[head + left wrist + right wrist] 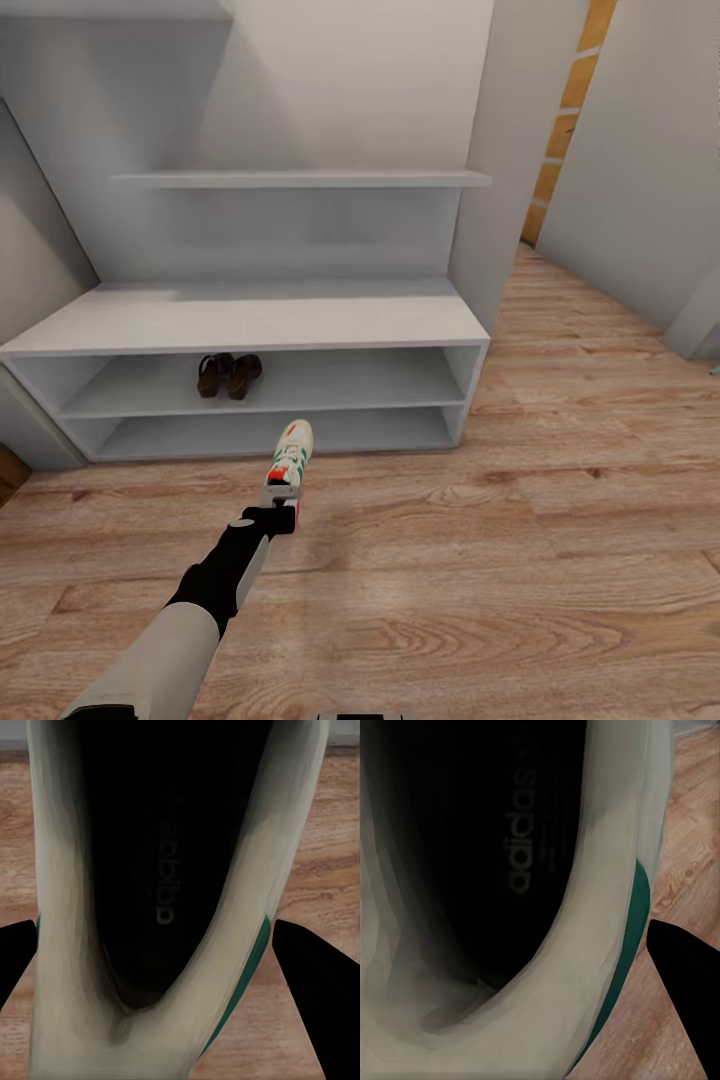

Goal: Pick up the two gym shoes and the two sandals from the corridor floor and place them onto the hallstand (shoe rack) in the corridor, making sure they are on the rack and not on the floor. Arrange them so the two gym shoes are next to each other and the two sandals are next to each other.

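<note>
One sneaker [290, 462] is clamped at its heel by the left gripper [281, 503], toe pointing away from the hand toward the shoe rack [240, 318]; whether its sole rests on the floor [520, 560] or is raised cannot be told. In the left wrist view the dark fingers [315, 982] sit on either side of this shoe's heel. The right wrist view shows a second sneaker [585, 967] very close to that camera, with one dark finger [686, 982] beside it; whether the right gripper is closed on it cannot be told. Beyond the left hand, the two sandals [229, 375] lie side by side on the rack's upper open shelf, so that half appears done. Remaining, by judgement: setting both sneakers next to each other on the rack.
</note>
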Controlling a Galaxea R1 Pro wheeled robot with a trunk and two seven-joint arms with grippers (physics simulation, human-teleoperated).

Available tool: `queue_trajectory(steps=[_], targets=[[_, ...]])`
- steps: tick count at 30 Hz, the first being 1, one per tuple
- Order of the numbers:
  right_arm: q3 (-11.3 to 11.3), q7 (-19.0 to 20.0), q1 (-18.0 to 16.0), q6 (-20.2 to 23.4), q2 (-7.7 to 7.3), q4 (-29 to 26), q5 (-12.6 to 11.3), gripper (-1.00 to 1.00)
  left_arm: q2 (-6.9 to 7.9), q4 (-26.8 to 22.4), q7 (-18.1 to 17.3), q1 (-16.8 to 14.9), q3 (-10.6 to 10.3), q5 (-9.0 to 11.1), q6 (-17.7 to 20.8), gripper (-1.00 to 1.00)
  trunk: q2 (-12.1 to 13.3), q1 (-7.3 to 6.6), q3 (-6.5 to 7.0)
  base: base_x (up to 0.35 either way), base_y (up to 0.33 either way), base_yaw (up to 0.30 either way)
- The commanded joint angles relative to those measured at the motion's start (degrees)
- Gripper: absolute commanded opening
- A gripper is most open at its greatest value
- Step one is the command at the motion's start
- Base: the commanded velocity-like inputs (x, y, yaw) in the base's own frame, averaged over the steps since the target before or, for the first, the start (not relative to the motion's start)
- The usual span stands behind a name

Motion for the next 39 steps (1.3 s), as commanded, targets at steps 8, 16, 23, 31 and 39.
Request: queue_trajectory(steps=[8,16,23,31,39], targets=[[-0.2,0.5,-0.1,0.2,0.02,-0.1,0.5,-1.00,-0.07,-0.1,-0.1,0.0,0.3,-0.5,0.3,-1.00,0.0,-0.01,0.39,0.000,0.000,0.000],[-0.2,0.5,-0.1,0.2,0.05,-0.1,0.6,-1.00,-0.07,-0.1,-0.1,0.0,0.3,-0.5,0.3,-1.00,0.0,-0.01,0.43,0.011,0.000,0.000],[-0.2,0.5,-0.1,0.2,0.03,-0.1,0.6,-1.00,-0.07,-0.1,-0.1,0.0,0.3,-0.5,0.3,-1.00,0.0,-0.01,0.43,0.180,0.000,0.000],[-0.2,0.5,-0.1,0.2,0.10,-0.1,0.6,-1.00,-0.07,-0.1,-0.1,0.0,0.3,-0.5,0.3,-1.00,0.0,-0.01,0.43,0.254,0.000,0.000],[-0.1,0.5,-0.1,0.2,0.11,-0.1,0.6,-1.00,-0.07,-0.1,-0.1,0.0,0.2,-0.5,0.3,-1.00,0.0,-0.01,0.43,0.261,0.000,0.000]])
